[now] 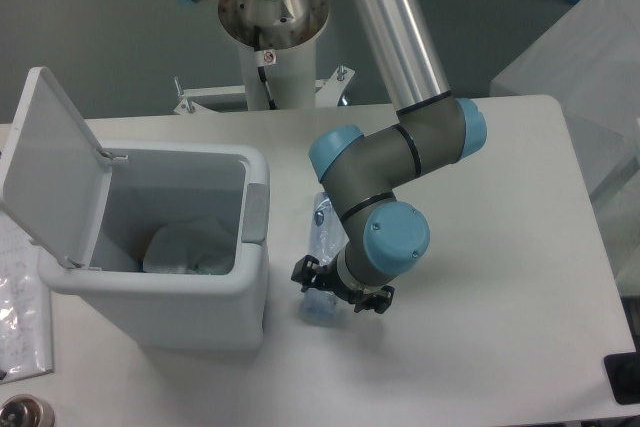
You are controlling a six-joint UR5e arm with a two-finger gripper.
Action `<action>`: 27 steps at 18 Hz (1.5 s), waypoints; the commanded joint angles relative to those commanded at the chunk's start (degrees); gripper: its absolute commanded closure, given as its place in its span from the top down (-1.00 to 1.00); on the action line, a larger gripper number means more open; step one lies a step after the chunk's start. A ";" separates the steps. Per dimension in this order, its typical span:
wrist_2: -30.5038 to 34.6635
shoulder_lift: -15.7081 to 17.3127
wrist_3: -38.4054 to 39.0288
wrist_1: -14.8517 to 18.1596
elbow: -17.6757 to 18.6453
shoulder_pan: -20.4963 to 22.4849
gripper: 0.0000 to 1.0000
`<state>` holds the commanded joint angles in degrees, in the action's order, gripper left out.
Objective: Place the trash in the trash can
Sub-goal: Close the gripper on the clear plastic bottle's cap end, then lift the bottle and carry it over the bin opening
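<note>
I have the black two-finger gripper low over the near end of the long clear crushed plastic bottle with a blue label, which lies flat on the white table just right of the white plastic trash can. The fingers stand spread on each side of the bottle, not squeezing yet. I should close gently. The bin wall is near; right is roomy

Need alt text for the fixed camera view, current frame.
A robot arm's gripper is low over a crushed clear bottle lying on a white table, just right of an open white trash can with its lid raised. Pale crumpled material lies inside the can.
</note>
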<state>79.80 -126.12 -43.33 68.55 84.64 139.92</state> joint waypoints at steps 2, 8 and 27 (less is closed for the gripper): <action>0.00 0.00 0.61 0.00 0.00 0.00 0.36; 0.09 0.18 0.88 -0.09 -0.09 0.00 -0.23; -20.98 9.92 0.70 -5.07 -10.37 7.03 -0.29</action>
<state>58.82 -116.20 -42.63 63.48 74.27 146.95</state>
